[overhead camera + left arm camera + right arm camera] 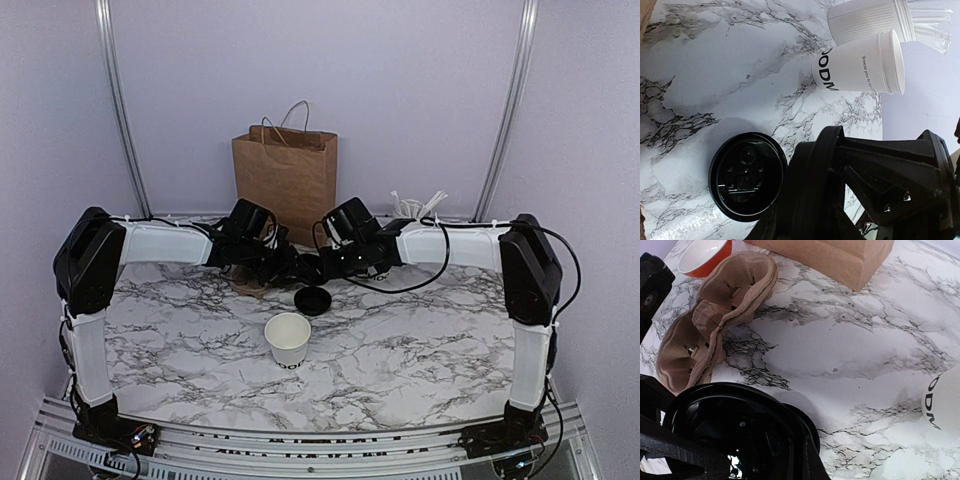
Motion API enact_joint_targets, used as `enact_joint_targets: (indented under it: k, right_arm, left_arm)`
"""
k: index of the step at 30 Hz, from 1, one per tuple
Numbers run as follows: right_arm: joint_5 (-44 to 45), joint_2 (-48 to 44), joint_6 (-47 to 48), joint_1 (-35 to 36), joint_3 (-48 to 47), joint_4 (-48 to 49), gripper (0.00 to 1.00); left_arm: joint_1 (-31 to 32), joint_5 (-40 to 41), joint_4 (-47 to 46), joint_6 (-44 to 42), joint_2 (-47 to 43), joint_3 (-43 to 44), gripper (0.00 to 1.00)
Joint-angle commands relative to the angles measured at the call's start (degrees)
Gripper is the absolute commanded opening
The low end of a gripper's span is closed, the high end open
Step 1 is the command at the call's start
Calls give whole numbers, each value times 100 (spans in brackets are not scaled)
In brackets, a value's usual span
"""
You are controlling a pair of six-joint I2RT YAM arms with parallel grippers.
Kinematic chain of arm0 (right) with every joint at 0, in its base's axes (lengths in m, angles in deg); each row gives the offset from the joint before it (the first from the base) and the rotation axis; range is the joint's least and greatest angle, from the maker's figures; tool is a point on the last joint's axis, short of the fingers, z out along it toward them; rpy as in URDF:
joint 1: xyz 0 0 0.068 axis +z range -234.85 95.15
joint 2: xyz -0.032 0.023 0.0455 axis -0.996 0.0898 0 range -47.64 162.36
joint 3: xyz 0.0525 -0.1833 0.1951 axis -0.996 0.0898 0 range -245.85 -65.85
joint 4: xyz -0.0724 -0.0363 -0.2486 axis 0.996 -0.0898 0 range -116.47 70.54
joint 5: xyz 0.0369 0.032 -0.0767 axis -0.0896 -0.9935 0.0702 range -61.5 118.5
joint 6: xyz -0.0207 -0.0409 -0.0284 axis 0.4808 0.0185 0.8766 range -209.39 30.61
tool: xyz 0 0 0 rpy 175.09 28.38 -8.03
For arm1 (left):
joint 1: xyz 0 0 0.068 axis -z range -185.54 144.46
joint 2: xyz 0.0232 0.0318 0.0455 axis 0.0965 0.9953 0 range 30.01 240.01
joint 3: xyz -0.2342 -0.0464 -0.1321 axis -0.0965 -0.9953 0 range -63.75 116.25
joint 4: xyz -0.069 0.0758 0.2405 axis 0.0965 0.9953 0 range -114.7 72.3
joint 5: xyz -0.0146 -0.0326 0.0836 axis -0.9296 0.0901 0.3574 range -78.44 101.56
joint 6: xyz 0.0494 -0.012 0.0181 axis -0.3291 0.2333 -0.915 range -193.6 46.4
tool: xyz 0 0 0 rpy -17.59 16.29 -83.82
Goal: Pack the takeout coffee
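The white paper cup [288, 338] with dark lettering stands upright and open at the table's middle. A second such cup shows in the left wrist view [860, 67] and at the right edge of the right wrist view [944, 401]. The round black lid [313, 300] lies flat on the marble just behind the first cup, seen too in the left wrist view [747, 175]; a second lid, held up between my grippers, shows large and close in the right wrist view [735, 432]. My left gripper [284, 267] and right gripper [326, 266] meet just behind the lid, above the table. Their jaws are dark and overlapping, so neither shows as open or shut.
A brown paper bag [286, 180] stands at the back centre. A brown pulp cup carrier [715, 320] lies left of the lid, with a red bowl [705, 255] beyond it. A white cup of stirrers [870, 22] stands at the back right.
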Motion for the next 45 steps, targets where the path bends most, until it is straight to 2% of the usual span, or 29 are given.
enact_joint_targets:
  k: [1, 7, 13, 22, 31, 39, 45]
  right_arm:
    - [85, -326, -47, 50, -38, 129, 6]
    - [93, -421, -43, 66, -20, 112, 9]
    - [17, -599, -36, 77, 36, 103, 25]
    - [-436, -1274, -48, 76, 183, 123, 35]
    - [-1526, -2147, -284, -56, 471, 766, 44]
    - [-2880, -2435, -1163, -132, 752, 1800, 52]
    - [-3775, -2299, -2196, -274, 781, 2613, 60]
  left_arm:
    - [-15, -150, -286, 114, -104, -93, 32]
    - [-15, -146, -295, 52, -144, -144, 20]
    - [-17, -78, -264, -277, -298, -186, 13]
    - [-15, 713, 1, -1720, -903, -378, 10]
    - [167, 2577, -60, -3567, -2407, -918, 11]
    - [1015, 5053, -726, -4960, -3657, -1862, 13]
    - [1774, 6919, -1748, -6593, -3965, -2249, 13]
